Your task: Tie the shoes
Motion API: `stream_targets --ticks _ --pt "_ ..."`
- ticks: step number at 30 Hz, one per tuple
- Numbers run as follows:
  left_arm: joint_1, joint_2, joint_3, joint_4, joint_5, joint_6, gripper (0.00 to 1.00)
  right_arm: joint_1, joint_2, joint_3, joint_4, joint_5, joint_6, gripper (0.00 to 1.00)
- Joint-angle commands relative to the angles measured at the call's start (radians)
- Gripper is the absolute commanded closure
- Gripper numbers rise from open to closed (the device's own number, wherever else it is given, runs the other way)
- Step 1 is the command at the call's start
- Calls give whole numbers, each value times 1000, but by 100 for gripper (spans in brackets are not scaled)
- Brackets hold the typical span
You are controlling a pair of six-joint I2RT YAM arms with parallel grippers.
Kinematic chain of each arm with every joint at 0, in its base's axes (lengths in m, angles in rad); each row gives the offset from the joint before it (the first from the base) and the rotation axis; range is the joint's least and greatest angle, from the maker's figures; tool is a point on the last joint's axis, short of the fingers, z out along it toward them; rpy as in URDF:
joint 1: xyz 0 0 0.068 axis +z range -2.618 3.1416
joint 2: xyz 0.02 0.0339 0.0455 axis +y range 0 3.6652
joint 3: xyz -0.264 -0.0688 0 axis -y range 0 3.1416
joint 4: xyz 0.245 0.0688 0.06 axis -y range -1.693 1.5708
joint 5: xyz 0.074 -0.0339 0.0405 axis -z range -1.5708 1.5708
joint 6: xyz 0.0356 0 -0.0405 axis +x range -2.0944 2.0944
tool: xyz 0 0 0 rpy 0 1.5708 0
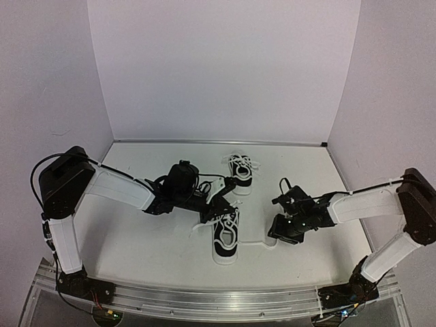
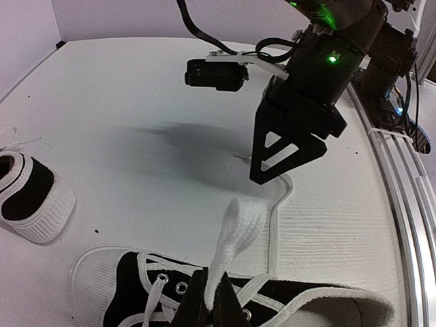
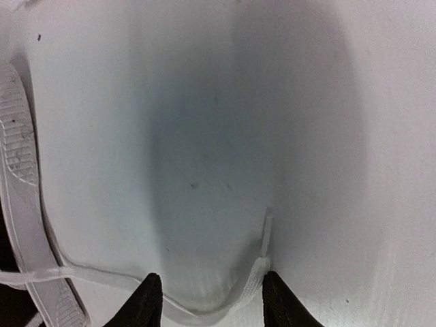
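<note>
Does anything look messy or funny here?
Yes. The near shoe has undone laces: one lace trails loose across the table to the right tool, and the left tool pinches a second lace.

Left arm (image 1: pixel 119 189) and right arm (image 1: pixel 364 204) white-shelled, black joints, looping black cables (image 2: pixel 193 28), black triangular fingers (image 2: pixel 300 144), green light (image 2: pixel 332 58)

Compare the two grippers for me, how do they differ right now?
The left gripper is shut on a lace; the right gripper is open. The left gripper holds its lace lifted above the near shoe; the right gripper straddles a lace end lying flat on the table. Both are black, two-fingered, and at that shoe's laces.
</note>
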Motion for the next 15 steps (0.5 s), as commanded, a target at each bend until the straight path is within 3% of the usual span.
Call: stream_targets --ticks 1,15 --pt "-2 -22 3 46 5 -6 100 -2 70 68 35 -11 -40 59" --pt "-3 -30 -14 58 -3 5 100 10 34 -5 -33 57 -72 85"
